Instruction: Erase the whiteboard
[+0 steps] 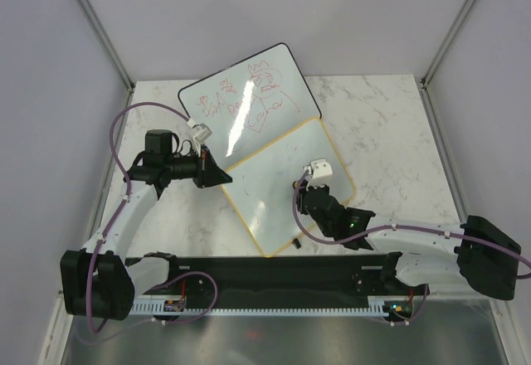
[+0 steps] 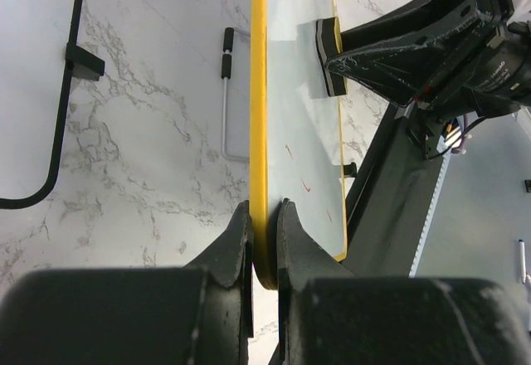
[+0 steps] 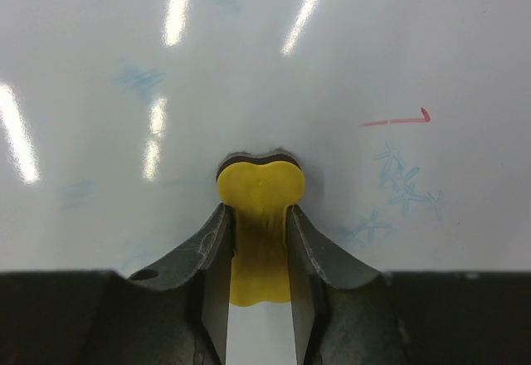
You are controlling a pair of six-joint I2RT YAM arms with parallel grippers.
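Observation:
The whiteboard (image 1: 274, 184) with the yellow frame lies at the table's middle. My left gripper (image 1: 222, 177) is shut on its left edge; in the left wrist view the jaws (image 2: 264, 226) pinch the yellow frame (image 2: 259, 91). My right gripper (image 1: 309, 185) is shut on a yellow eraser (image 3: 260, 189) and presses it against the board's surface (image 3: 332, 58). The eraser also shows in the left wrist view (image 2: 330, 56). A short red mark (image 3: 397, 120) and faint blue marks (image 3: 400, 181) lie to the right of the eraser.
A larger black-framed whiteboard (image 1: 249, 95) with red scribbles lies behind, overlapping the yellow one's far corner. A grey wire stand (image 2: 226, 91) lies on the marble beside the board. A small black clip (image 1: 297, 242) sits at the board's near edge. Walls enclose the table.

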